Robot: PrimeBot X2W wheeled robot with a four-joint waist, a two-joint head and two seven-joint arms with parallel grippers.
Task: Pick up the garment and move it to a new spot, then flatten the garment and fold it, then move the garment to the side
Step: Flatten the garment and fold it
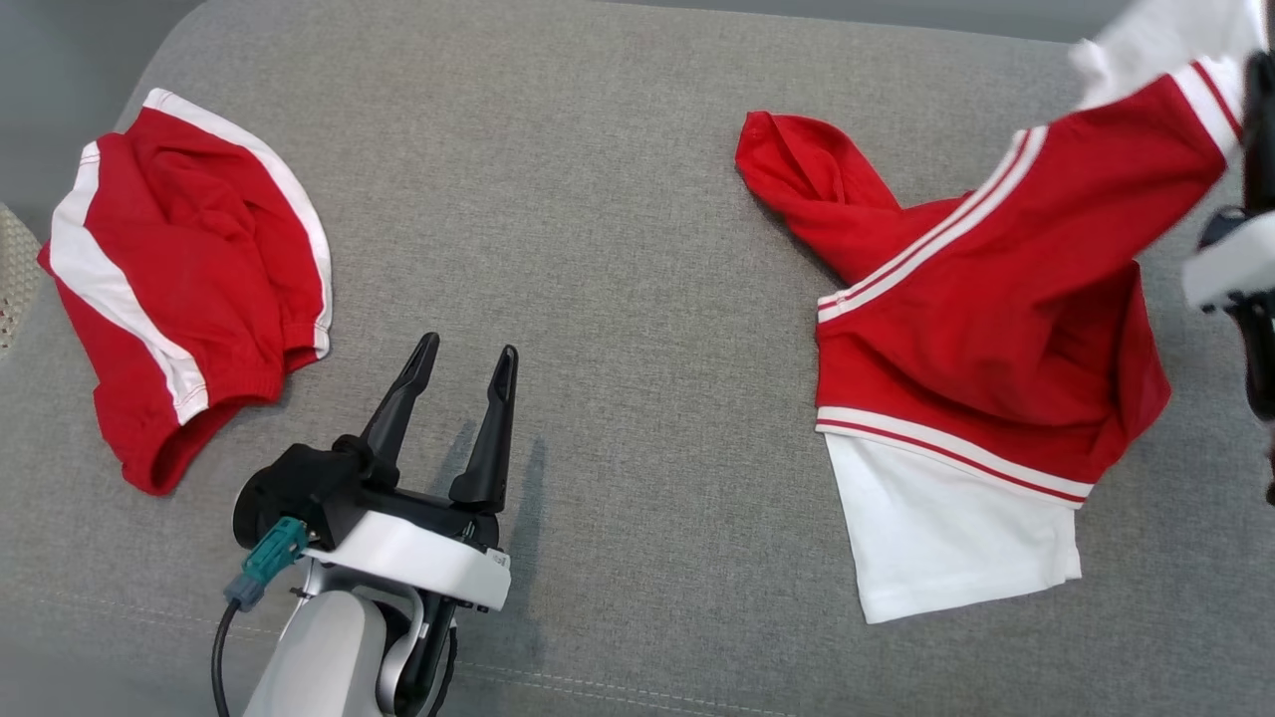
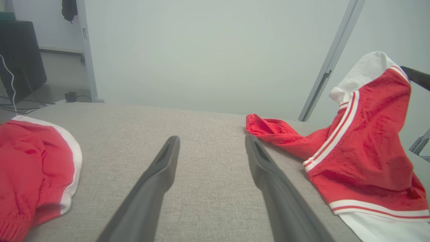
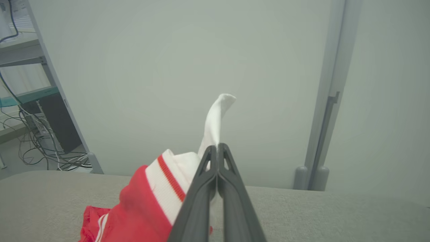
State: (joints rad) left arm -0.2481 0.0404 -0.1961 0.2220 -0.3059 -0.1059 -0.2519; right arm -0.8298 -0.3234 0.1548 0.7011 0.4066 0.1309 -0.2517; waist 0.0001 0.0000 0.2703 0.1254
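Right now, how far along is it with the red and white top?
Early on. Done: the right claw is shut on the white edge of the top. In hand: that corner is raised, while the rest lies crumpled on the grey cushion. To come: moving it, flattening, folding and setting it aside. The left claw is open and empty, near the red shorts.

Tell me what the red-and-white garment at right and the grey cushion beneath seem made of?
The red-and-white garment: soft matte knit, perhaps cotton or polyester; it drapes, creases, has striped bands. The grey cushion: coarse matte woven upholstery; visible weave and stitched seam.
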